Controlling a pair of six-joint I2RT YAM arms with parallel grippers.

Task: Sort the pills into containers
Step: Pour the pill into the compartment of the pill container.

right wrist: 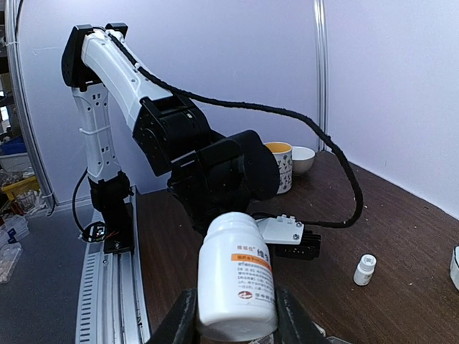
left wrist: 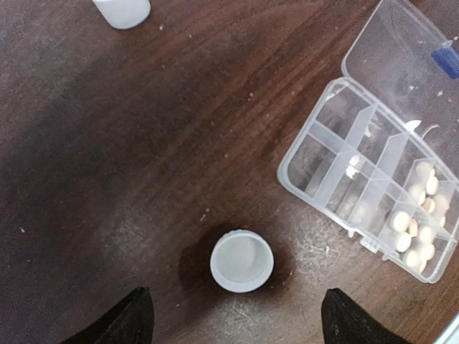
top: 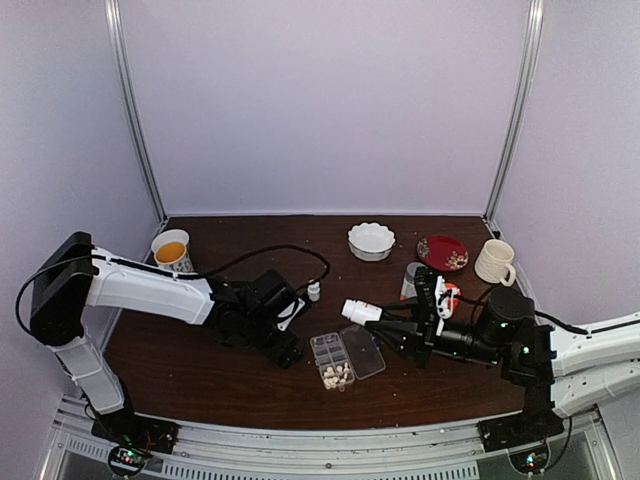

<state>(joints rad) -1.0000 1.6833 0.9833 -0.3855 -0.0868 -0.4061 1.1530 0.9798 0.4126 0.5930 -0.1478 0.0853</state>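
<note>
Basically, right gripper (right wrist: 237, 326) clenches the pill bottle (right wrist: 235, 276) sideways, mouth toward the worktop's (top: 200, 380) left edge; organiser box (top: 331, 361) lies just near-edge-ward of that mouth; left gripper (left wrist: 240, 322) spread wide, empty.

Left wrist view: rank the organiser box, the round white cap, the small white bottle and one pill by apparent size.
1. organiser box, clearly largest.
2. round white cap and small white bottle: unsure, since the frame edge cuts the bottle off.
3. one pill, smallest.
</note>
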